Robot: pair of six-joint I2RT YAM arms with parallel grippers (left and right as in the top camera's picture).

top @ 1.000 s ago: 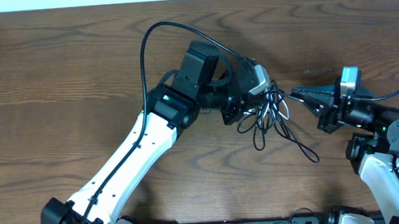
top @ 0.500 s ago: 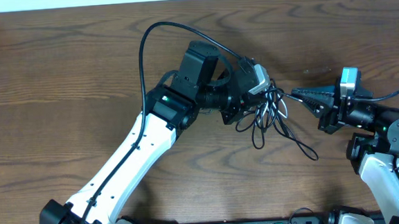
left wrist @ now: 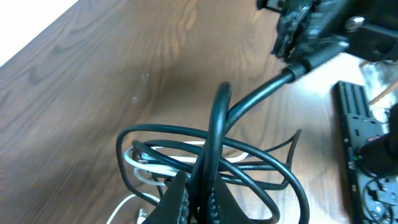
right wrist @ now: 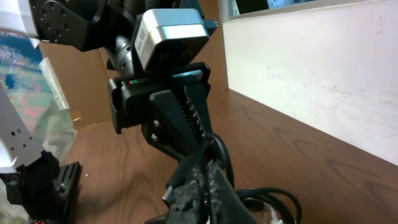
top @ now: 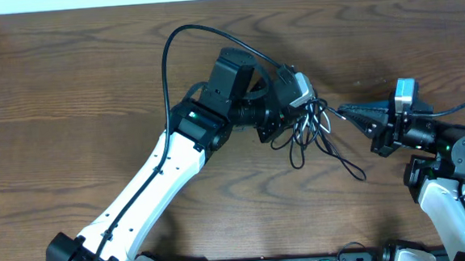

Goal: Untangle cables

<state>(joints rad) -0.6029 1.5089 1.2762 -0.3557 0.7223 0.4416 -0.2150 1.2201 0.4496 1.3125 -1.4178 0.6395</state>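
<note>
Cables (top: 320, 129) tangled, wooden table (top: 67, 76) beneath

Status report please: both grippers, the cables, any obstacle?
Left gripper shut on black cables. Right gripper shut on them too. White cable tangled in the loops. No obstacle seen.

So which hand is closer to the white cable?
Left. The left hand is shut on the bundle right beside the white cable; the right hand pinches a black cable out past the bundle's edge.
</note>
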